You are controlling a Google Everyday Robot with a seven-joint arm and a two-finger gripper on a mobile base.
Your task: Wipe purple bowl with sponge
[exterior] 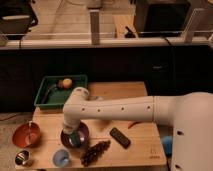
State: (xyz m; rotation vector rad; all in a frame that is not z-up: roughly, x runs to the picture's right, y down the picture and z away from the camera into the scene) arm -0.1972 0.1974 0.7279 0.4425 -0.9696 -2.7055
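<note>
The purple bowl (80, 138) sits on the wooden table, front centre-left, half covered by my arm. My gripper (74, 136) reaches down into the bowl from the white arm that comes in from the right. A dark green-teal sponge (79, 135) shows at the gripper's tip, inside the bowl. Where the gripper ends and the sponge begins is hard to make out.
An orange bowl (26, 134) with a utensil stands at the left. A small metal cup (22, 158) and a light blue cup (61, 157) are at the front edge. A dark grape-like bunch (95, 151) and a black bar (120, 137) lie right of the bowl. A green tray (47, 95) holding an orange fruit (65, 83) is behind.
</note>
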